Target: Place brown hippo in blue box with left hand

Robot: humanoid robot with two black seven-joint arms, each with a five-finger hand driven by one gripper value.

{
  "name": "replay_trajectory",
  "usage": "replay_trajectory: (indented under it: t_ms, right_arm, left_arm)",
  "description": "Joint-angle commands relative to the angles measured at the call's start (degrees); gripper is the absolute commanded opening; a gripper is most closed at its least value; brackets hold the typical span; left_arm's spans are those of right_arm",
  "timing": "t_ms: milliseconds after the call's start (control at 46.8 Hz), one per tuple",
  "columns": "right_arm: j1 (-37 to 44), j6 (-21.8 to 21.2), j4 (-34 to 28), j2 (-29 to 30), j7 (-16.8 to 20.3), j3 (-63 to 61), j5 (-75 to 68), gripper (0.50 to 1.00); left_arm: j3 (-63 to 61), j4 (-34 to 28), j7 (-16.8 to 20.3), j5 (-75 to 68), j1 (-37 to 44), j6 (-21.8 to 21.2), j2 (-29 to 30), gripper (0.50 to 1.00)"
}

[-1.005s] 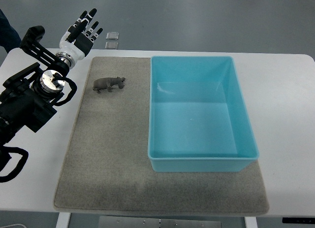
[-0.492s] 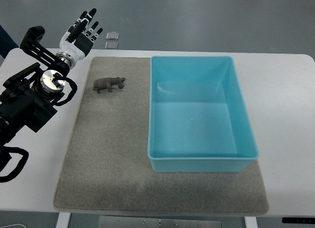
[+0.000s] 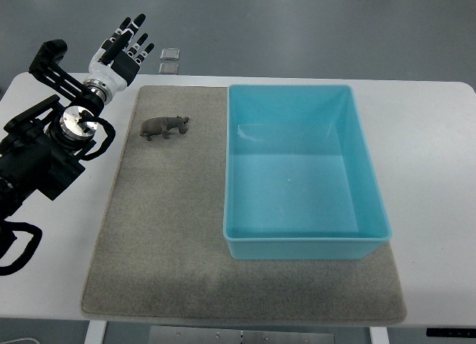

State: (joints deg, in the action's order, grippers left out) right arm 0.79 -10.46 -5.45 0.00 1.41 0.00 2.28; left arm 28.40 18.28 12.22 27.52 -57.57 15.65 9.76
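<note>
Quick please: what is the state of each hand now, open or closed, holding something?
Left hand: open, fingers spread, holding nothing; the hippo lies apart on the mat.
Right hand: not in view.

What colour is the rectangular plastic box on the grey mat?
Light blue rectangular plastic box, clearest in the top view.

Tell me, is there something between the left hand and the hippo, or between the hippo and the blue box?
Nothing visible. Only bare mat lies between the open left hand, the brown hippo and the blue box.
</note>
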Motion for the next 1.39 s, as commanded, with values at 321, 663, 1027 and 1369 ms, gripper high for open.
replay_trajectory:
  t_ms: [321,663,1027,1369]
  right_arm:
    - [0.0,0.0,0.0,0.0,0.0,0.0,0.0,0.936]
    - [0.0,0.0,0.0,0.0,0.0,0.0,0.0,0.936]
    - [0.0,0.0,0.0,0.0,0.0,0.0,0.0,0.936]
    - [0.0,0.0,0.0,0.0,0.0,0.0,0.0,0.936]
  left_arm:
    - [-0.8,0.3,0.0,-0.1,0.0,-1.8,0.4,0.994]
    - [-0.9,2.1,-0.1,-0.4,0.0,-1.8,1.6,0.994]
    - [-6.8,3.6,-0.3,-6.2,-1.8,-4.0,3.4,0.994]
    - [-7.0,9.0,-0.3,-22.2,-1.8,-4.0,7.8,0.994]
